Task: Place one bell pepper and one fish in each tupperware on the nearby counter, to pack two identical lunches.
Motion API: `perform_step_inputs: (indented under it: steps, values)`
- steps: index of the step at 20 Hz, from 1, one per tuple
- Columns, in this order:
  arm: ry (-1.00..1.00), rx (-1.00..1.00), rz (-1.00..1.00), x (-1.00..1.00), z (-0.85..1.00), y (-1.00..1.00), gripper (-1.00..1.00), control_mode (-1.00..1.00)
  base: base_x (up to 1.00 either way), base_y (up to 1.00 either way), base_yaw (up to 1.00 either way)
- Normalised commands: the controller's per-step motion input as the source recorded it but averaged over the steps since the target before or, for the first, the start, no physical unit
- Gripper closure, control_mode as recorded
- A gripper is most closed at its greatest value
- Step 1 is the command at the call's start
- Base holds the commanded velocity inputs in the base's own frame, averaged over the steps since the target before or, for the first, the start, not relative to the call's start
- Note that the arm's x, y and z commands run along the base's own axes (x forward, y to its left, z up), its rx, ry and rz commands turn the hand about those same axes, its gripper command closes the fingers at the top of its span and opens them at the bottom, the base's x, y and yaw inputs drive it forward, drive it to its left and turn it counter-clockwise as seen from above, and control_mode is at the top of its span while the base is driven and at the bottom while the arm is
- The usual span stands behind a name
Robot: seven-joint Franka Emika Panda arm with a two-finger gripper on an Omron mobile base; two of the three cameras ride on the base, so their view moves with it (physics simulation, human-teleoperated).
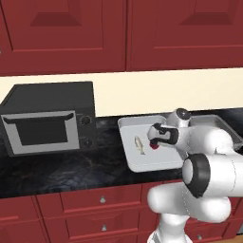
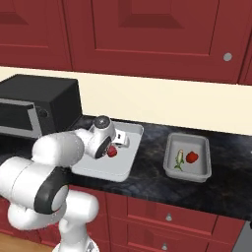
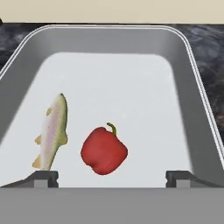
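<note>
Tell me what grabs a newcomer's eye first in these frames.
The white arm's tool, fingers wide apart, hangs over the near light-grey rectangular tray, where a glossy red bell pepper lies beside a slender pale fish. To the right on the black marbled counter, a second grey tray holds the same pair.

Bright, even, slightly soft rendering.

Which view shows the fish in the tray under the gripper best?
The hand view: the fish lies large beside the pepper in the tray. The left base view shows it small; in the right base view the arm covers it.
</note>
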Motion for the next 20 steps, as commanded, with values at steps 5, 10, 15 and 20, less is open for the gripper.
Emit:
perform_step_inputs:
  steps: [5, 10, 15, 20]
  values:
    - [0.0, 0.0, 0.07, -1.0, 0.74, -0.09, -1.0, -1.0, 0.0, 0.0, 0.0]
    - [-0.06, 0.01, 0.0, -0.99, 0.72, -0.62, -1.0, -1.0, 0.0, 0.0, 0.0]
    - [-0.19, 0.03, 0.0, -0.73, 0.53, -0.54, -1.0, -1.0, 0.0, 0.0, 0.0]
    - [0.0, 0.0, 0.0, 0.0, 0.0, 0.0, -1.0, -1.0, 0.0, 0.0, 0.0]
